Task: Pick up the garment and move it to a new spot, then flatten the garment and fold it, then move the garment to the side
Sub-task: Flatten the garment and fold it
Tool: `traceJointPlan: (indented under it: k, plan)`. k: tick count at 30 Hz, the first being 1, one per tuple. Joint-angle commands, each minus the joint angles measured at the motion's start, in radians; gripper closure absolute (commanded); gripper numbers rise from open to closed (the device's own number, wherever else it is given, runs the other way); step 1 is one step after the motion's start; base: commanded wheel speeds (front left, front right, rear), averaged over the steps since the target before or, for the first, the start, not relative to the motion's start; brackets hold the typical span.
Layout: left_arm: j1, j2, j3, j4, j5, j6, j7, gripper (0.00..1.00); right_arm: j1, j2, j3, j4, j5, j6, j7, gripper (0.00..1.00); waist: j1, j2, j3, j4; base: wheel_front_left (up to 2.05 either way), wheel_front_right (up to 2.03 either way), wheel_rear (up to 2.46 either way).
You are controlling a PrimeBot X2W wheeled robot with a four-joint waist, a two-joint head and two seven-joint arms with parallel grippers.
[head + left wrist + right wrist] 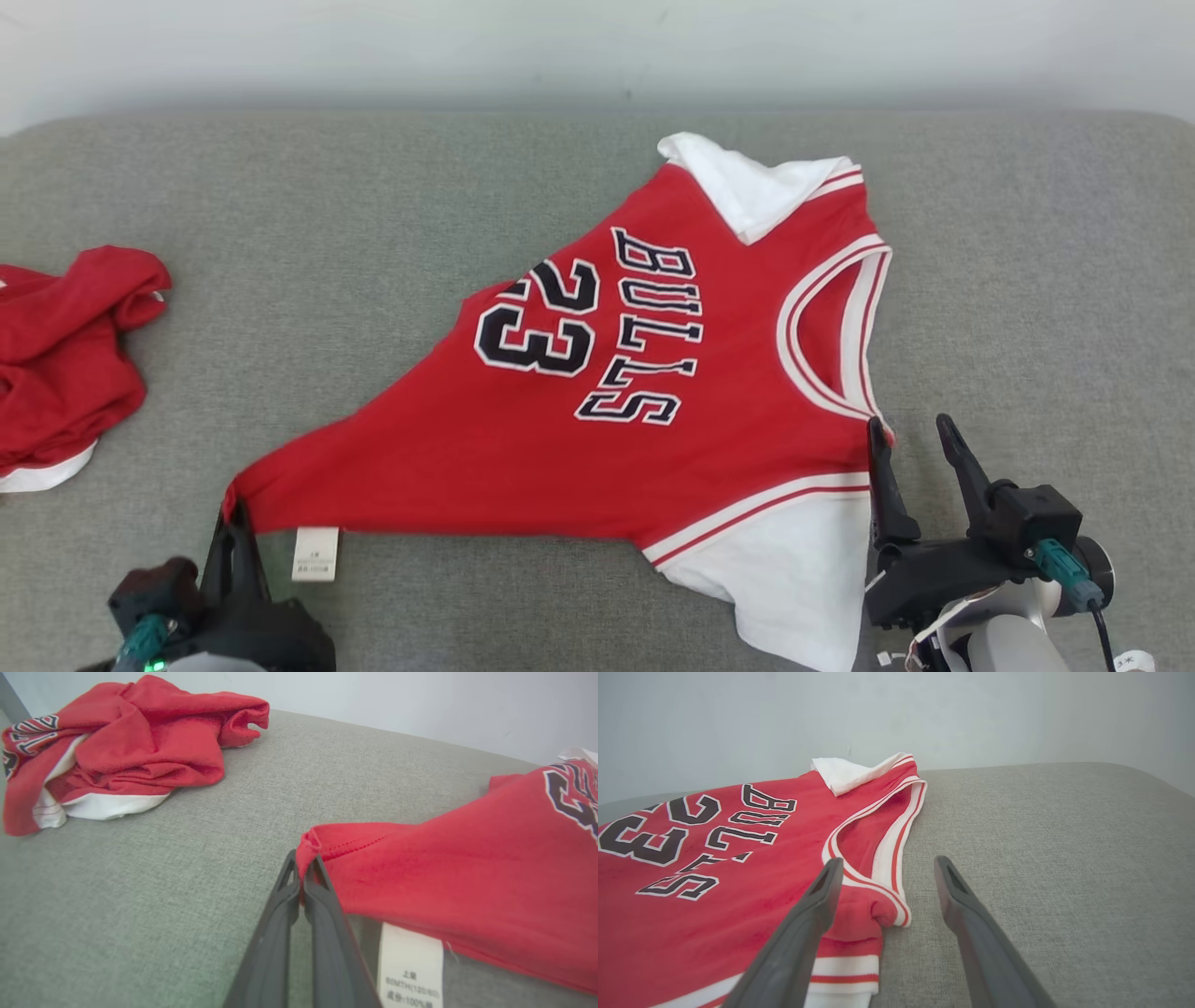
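Observation:
A red jersey (597, 439) with white sleeves and "BULLS 23" in black lies spread on the grey cushion (373, 233), collar to the right. My left gripper (233, 513) is shut on its bottom hem corner (310, 847), which is pulled to a point at the lower left. A white care label (411, 966) hangs beside the dark fingers (280, 914). My right gripper (913, 431) stands open at the jersey's near shoulder (887, 912), which sits between the two fingers in the right wrist view. The far sleeve (840, 772) is folded over onto the chest.
A second red and white garment (65, 364) lies crumpled at the cushion's left edge, also (126, 751) beyond my left gripper. A pale wall (597, 47) runs behind the cushion. Bare grey cushion (1041, 835) spreads to the right of the jersey.

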Motion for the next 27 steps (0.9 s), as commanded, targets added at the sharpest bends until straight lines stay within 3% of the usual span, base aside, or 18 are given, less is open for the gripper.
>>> traceJointPlan:
  k: [1,2,3,4,5,18,27]
  plan:
    - [0.026,-0.005,0.017,0.001,0.012,-0.005,-0.003,1.0,0.011,0.002,0.001,0.003,0.002,-0.003,-0.005,0.0,0.0001,0.0,-0.014,0.01,0.0,0.0,0.0]
    - [0.03,-0.007,0.027,0.001,0.02,-0.008,-0.003,1.0,0.011,0.002,0.003,0.005,0.002,-0.002,-0.005,0.0,0.0001,0.0,-0.018,0.01,0.0,0.0,0.0]
    - [0.035,-0.009,0.035,0.004,0.027,-0.015,-0.003,0.71,0.012,0.002,0.005,0.008,0.001,-0.003,-0.005,0.0,0.0001,0.0,-0.022,0.008,0.0,0.0,0.0]
    - [0.042,-0.013,0.04,0.007,0.035,-0.017,-0.003,0.09,0.012,0.002,0.007,0.01,0.0,-0.003,-0.005,0.0,0.0001,0.0,-0.027,0.006,0.0,0.0,0.0]
    - [0.047,-0.015,0.049,0.003,0.043,-0.022,-0.003,0.0,0.013,0.003,0.009,0.012,0.001,-0.002,-0.005,0.0,0.0001,0.0,-0.032,0.004,0.0,0.0,0.0]
    - [0.183,-0.028,0.081,-0.15,0.134,-0.058,-0.003,0.0,0.101,0.004,0.025,-0.065,0.0,-0.003,-0.005,0.0,0.0001,0.0,-0.145,-0.026,0.0,0.0,0.0]
    - [0.276,-0.028,0.071,-0.225,0.133,-0.067,-0.003,0.0,0.184,0.004,0.072,-0.13,-0.02,-0.002,-0.005,0.0,0.0001,0.0,-0.203,-0.025,0.0,0.0,0.0]
